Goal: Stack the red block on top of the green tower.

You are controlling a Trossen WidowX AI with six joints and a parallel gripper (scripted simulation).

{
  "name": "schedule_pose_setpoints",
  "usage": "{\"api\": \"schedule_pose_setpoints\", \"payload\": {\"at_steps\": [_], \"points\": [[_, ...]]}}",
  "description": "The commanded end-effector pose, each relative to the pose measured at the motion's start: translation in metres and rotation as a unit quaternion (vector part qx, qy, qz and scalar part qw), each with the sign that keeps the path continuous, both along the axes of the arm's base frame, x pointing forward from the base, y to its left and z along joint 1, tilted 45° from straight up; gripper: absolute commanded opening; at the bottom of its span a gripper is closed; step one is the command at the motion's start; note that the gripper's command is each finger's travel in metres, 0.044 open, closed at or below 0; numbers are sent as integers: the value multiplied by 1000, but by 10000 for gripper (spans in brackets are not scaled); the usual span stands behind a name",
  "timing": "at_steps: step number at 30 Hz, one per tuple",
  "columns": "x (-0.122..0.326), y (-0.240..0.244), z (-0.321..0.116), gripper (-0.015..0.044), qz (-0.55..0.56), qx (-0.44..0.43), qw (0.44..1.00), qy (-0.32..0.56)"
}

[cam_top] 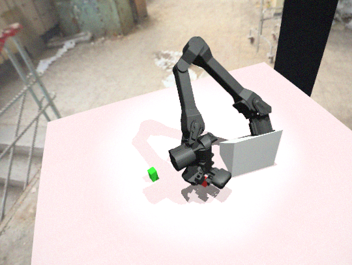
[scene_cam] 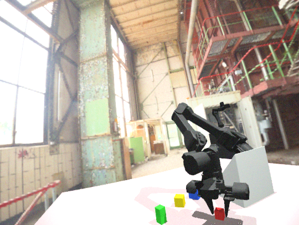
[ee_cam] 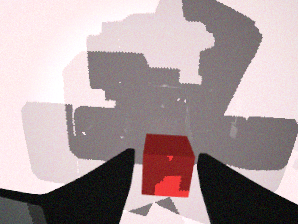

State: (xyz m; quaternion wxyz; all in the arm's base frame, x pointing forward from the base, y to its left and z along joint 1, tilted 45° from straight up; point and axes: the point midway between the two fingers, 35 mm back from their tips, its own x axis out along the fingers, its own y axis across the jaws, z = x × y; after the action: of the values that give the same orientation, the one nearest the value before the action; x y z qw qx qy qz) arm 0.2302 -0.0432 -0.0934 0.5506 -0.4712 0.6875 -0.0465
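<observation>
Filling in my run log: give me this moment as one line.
phase: grasping | gripper: fingers closing on red block, small gaps each side | block: on table | green tower: upright, apart
</observation>
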Motion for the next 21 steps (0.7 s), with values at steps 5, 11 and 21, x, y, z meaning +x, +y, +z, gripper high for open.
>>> {"api": "schedule_pose_setpoints", "payload": {"at_steps": [5, 11, 21], "points": [[-1, 0, 0, 72, 1, -1, 1000, 2], [-1, 3, 3, 0, 1, -1, 1000, 2], [-2, 35, 35, 0, 1, 0, 1000, 2]]}}
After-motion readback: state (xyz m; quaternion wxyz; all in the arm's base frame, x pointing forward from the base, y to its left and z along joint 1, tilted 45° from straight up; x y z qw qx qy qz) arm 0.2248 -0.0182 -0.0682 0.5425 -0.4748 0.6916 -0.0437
